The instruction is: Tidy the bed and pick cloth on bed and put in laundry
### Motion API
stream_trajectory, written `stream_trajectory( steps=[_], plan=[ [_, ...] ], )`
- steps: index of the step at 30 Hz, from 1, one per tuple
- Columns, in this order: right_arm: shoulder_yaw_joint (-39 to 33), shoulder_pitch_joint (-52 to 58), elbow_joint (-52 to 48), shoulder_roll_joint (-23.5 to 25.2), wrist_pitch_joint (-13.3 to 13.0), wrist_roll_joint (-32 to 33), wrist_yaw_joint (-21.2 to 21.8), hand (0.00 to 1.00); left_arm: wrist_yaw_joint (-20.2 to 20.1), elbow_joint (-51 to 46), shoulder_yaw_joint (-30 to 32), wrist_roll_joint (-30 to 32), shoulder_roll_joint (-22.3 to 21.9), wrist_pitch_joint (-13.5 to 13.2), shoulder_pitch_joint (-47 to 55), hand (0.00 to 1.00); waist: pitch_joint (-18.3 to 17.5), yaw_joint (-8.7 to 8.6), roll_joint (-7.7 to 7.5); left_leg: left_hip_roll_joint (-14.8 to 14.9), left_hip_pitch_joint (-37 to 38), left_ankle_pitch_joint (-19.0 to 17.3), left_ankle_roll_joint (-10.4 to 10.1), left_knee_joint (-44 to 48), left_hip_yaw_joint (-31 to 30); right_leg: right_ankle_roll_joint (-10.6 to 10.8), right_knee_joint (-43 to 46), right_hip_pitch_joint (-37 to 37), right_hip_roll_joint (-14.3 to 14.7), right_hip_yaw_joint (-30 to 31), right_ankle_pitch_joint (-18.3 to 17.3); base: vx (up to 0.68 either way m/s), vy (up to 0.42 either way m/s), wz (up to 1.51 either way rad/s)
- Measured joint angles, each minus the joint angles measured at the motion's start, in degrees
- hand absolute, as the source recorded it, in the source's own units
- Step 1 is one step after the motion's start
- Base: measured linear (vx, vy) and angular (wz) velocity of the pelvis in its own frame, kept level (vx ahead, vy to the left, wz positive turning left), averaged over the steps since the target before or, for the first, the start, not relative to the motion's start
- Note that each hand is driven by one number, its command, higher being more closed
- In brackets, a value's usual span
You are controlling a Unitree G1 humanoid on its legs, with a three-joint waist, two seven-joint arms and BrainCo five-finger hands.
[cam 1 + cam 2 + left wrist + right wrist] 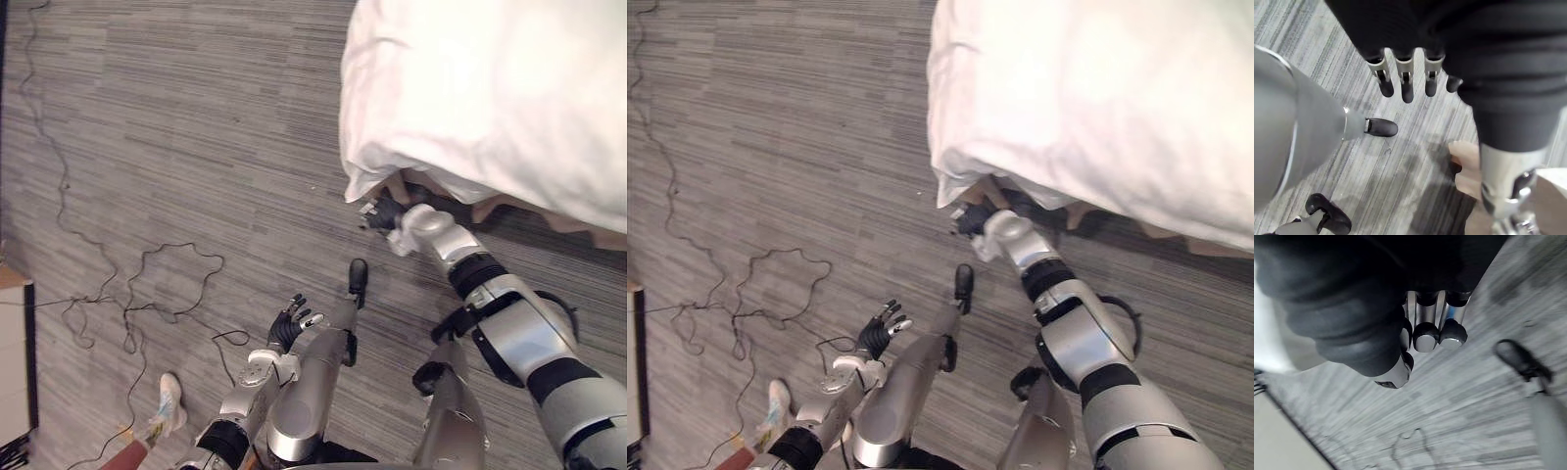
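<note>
Right, I'm looking down past the near corner of the bed (563, 221), and the white duvet (490, 98) bulges out over that corner, its lower edge hanging free above the grey carpet floor (196, 147). My right hand (384, 211) is up at that corner, just beneath the overhanging edge, touching it or a hair short; I can't tell which from the head cameras. In its wrist view the fingertips (1426, 340) look curled in towards the palm with only carpet past them, so I read it as closed on nothing, no fold of fabric caught. My left hand (287, 323) hangs low over the floor, well apart from the bed, fingers (1406, 88) straight and loose, carrying nothing. I can't pick out any loose garment on the visible part of the bed, so the duvet is the cloth I have to work with. Here's what the move turns on: the duvet lies above and to the right of the right hand, and its hanging edge runs away from the corner along the bed's side. The right arm is far the nearer one. My guess is the fingers need to open, rise into that edge and pinch it before any pull along the bed. Off at the lower left, a person's white shoe (168, 401) stands on the carpet, well clear of both arms.
</note>
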Motion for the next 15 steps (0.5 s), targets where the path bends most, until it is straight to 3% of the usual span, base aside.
stream_trajectory(
  steps=[1, 3, 4, 5, 8, 10, 13, 15],
  plan=[
    [0.0, 0.8, -1.0, 0.1, -1.3, -0.7, 1.2, 1.00, -0.5, 0.0, 0.6, 0.1, 0.2, -0.1, 0.5, 0.00, 0.0, -0.66, -0.03, -0.1, 1.1, -0.2, 0.1, 0.0, 0.0, 0.1, 0.0, 1.1, 0.0, 0.1, -0.1, 0.01, 0.052, -0.09],
    [2.1, 4.4, -12.3, 1.1, -5.8, -0.6, 4.6, 1.00, -2.3, -0.7, 4.6, 2.0, 1.6, -0.5, 3.4, 0.00, 0.7, -4.04, -0.98, 0.0, 5.8, -2.2, -0.1, 0.0, 0.5, 0.3, -0.2, 5.4, 0.1, 0.5, -0.7, 0.02, 0.039, -0.16],
    [2.9, 5.1, -16.3, 1.5, -6.5, 0.1, 5.3, 1.00, -2.5, -0.8, 5.7, 2.8, 2.1, -0.6, 4.2, 0.00, 1.1, -4.76, -1.49, 0.1, 6.8, -2.6, -0.3, 0.0, 1.1, 0.3, -0.6, 6.2, 0.2, 1.0, -0.7, 0.06, 0.000, -0.60],
    [3.9, 8.0, -30.6, 3.8, -7.5, 4.4, 6.4, 1.00, -2.5, -0.9, 9.8, 4.9, 3.2, 0.0, 5.9, 0.00, 2.4, -6.91, -3.39, 0.7, 9.9, -3.3, -0.5, 0.0, 3.1, 0.3, -1.9, 8.5, 1.0, 3.1, -0.2, 0.06, -0.017, -0.62],
    [6.3, 13.7, -46.1, 8.5, -7.5, 8.2, 7.2, 1.00, -2.3, -0.4, 13.2, 5.2, 4.5, 1.6, 6.7, 0.00, 2.2, -8.56, -6.21, 1.7, 13.0, -4.2, -1.2, 0.1, 5.2, 0.5, -3.3, 10.8, 2.3, 4.9, 0.2, 0.10, -0.046, -0.58],
    [12.5, 18.9, -55.0, 14.6, -7.2, 8.9, 7.4, 1.00, -2.1, 1.2, 15.4, 6.4, 5.5, 2.9, 7.0, 0.00, -1.0, -10.55, -10.41, 3.3, 15.4, -5.3, -1.9, 0.1, 6.9, 0.0, -3.8, 12.2, 4.1, 6.7, -0.4, 0.20, -0.074, -0.45],
    [13.2, 21.1, -58.2, 18.0, -6.8, 9.3, 5.7, 1.00, -2.2, 3.0, 15.9, 8.5, 5.2, 3.1, 6.7, 0.00, -4.9, -11.88, -14.07, 4.5, 18.0, -5.8, -2.6, 0.0, 7.2, -0.6, -4.0, 14.6, 5.7, 7.1, -1.2, 0.16, -0.065, -0.14],
    [10.7, 21.0, -58.2, 18.8, -6.5, 9.5, 3.4, 1.00, -2.2, 3.9, 15.9, 9.6, 4.5, 3.2, 6.7, 0.00, -6.9, -11.89, -15.20, 5.1, 19.1, -6.1, -3.0, 0.0, 7.2, -0.9, -4.2, 15.9, 6.4, 7.3, -1.6, 0.07, -0.039, -0.02]
  ],
)
